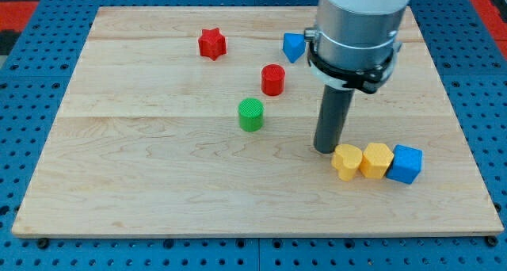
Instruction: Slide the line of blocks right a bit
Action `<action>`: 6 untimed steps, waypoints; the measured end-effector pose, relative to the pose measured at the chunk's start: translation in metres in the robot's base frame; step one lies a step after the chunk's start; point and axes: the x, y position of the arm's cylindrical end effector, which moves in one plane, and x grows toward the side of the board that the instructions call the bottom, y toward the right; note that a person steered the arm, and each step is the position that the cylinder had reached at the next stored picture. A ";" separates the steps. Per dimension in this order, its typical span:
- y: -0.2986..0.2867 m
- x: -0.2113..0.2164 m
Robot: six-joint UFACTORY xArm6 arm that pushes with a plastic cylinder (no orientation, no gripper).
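A line of three blocks lies at the view's lower right: a yellow heart-like block, a yellow hexagonal block and a blue cube, touching side by side. My tip stands on the board just to the upper left of the leftmost yellow block, very close to it or touching it. The arm's grey body rises above it to the view's top.
A red star lies at the upper middle, a blue block partly behind the arm, a red cylinder and a green cylinder in the middle. The wooden board ends near the blue cube on the right.
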 end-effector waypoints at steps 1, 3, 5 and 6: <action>-0.004 0.001; -0.018 0.026; 0.018 0.026; -0.006 0.028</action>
